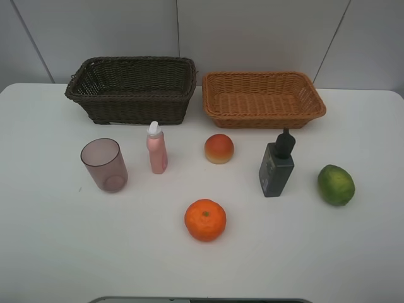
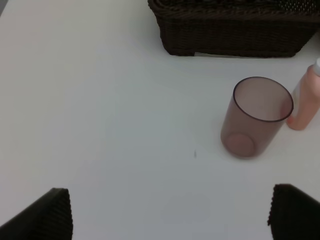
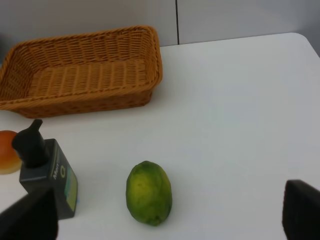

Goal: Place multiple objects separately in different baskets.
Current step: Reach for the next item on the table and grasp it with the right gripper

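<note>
Two baskets stand at the back of the white table: a dark brown basket (image 1: 132, 88) on the left and an orange-tan basket (image 1: 263, 98) on the right, both with nothing inside. In front of them stand a mauve cup (image 1: 104, 165), a pink bottle (image 1: 156, 148), a peach-like fruit (image 1: 219, 148), a dark green pump bottle (image 1: 276, 165) and a lime (image 1: 336, 184). A tangerine (image 1: 205, 219) lies nearer the front. My left gripper (image 2: 170, 220) is open, short of the cup (image 2: 256, 117). The right gripper (image 3: 167, 227) is open, well above the table. Neither gripper shows in the exterior view.
The table's white surface (image 1: 57, 252) stretches wide on both sides and toward the front edge. A pale wall rises right behind the baskets. A grey bar (image 1: 202, 300) lies along the near edge.
</note>
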